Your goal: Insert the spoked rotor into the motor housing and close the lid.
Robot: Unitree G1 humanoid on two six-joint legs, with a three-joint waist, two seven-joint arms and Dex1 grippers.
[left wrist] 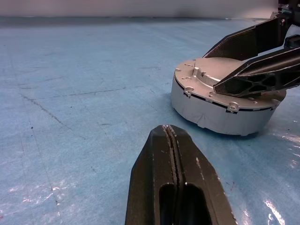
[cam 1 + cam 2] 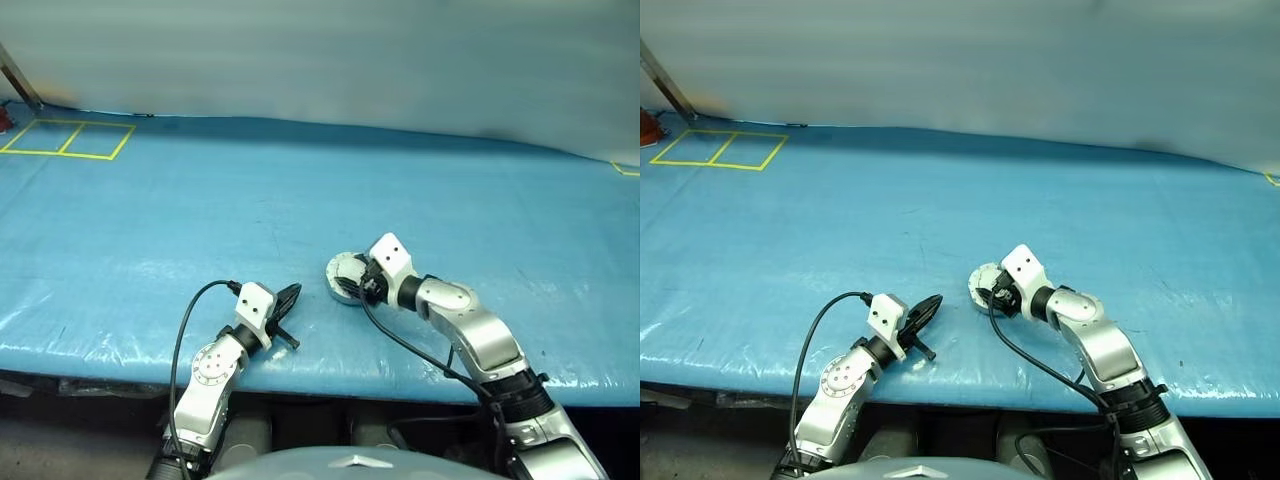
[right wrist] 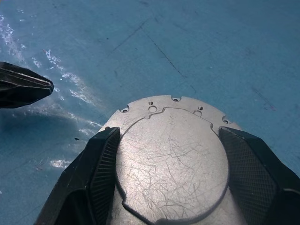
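The motor housing (image 2: pixel 343 272) stands on the blue table near its front edge, round and silver-grey (image 1: pixel 220 112). The lid (image 3: pixel 171 159) lies flat on top of it, plain scratched outer face up. My right gripper (image 3: pixel 168 133) is at the lid, its black fingers (image 1: pixel 255 75) one on each side of its raised middle. Whether they press on it I cannot tell. My left gripper (image 2: pixel 290 298) is shut on nothing, level above the table to the housing's left, its tip (image 1: pixel 169 129) pointing toward the housing. The spoked rotor is hidden.
Blue sheeting (image 2: pixel 300 190) covers the table, wrinkled and shiny along the front edge. Yellow tape squares (image 2: pixel 68 138) mark the far left corner. A grey wall runs behind the table. Black cables hang from both wrists.
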